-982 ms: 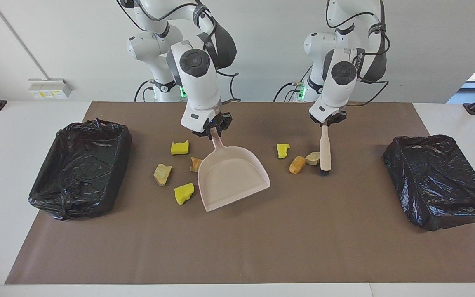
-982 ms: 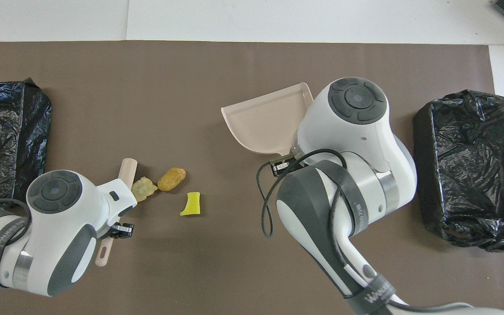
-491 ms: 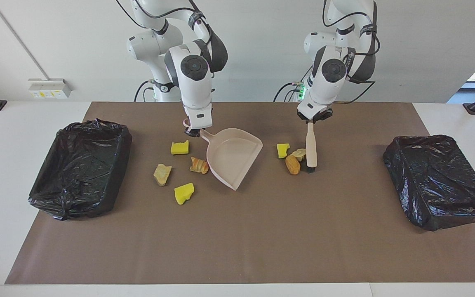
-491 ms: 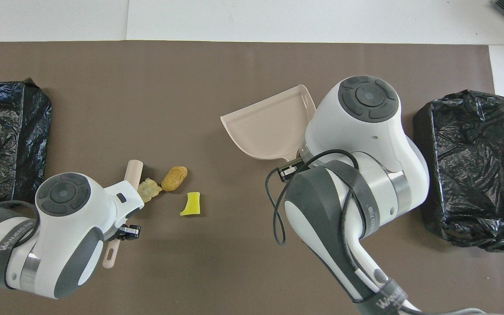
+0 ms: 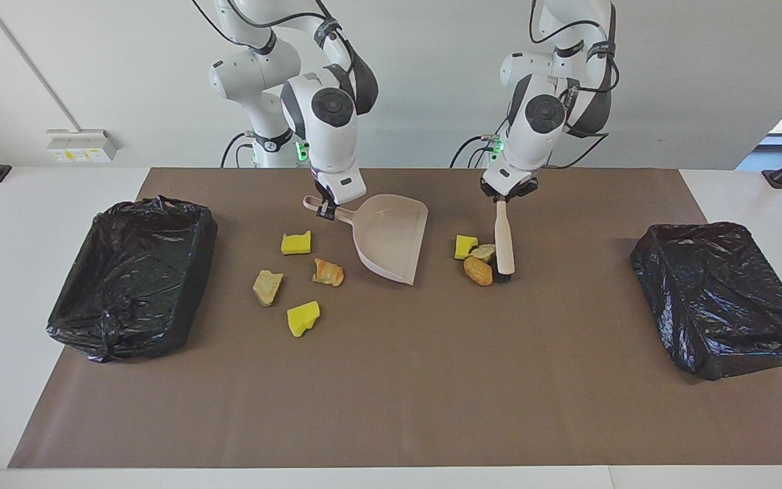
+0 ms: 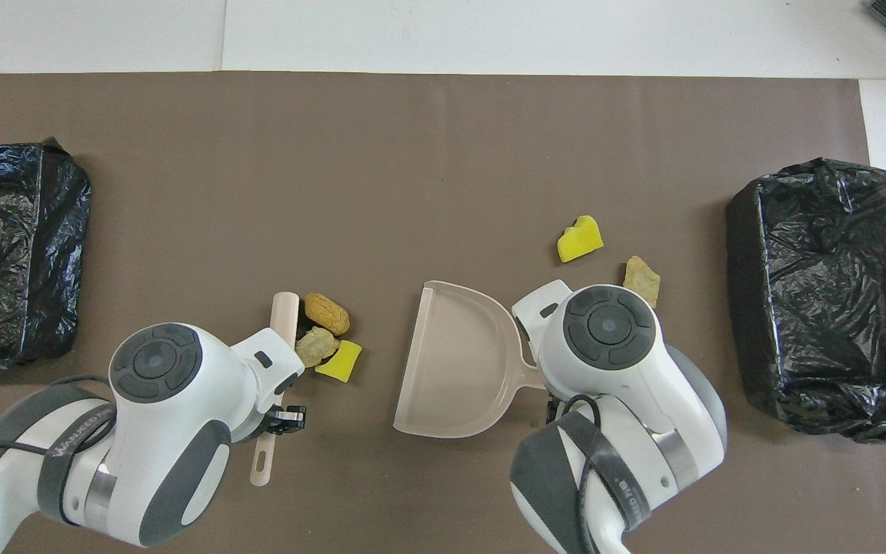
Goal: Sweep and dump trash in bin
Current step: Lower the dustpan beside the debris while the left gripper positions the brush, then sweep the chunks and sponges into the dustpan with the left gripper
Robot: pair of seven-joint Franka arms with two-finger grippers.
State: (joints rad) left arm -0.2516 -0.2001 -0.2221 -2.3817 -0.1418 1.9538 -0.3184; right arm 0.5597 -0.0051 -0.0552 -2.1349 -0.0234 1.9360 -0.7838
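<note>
At mat centre: left gripper (image 5: 508,196) clamped on brush (image 5: 504,241) handle, bristles down beside 3 trash lumps (image 5: 477,257). Right gripper (image 5: 327,209) clamped on dustpan (image 5: 391,238) handle, pan empty, mouth facing that cluster. Stage judged early: nothing in pan; neither bin (image 5: 132,268) seen holding trash. 4 more lumps (image 5: 296,272) loose between dustpan and that bin. Lumps: 3 yellow spongy, 4 tan bread-like, small.
</note>
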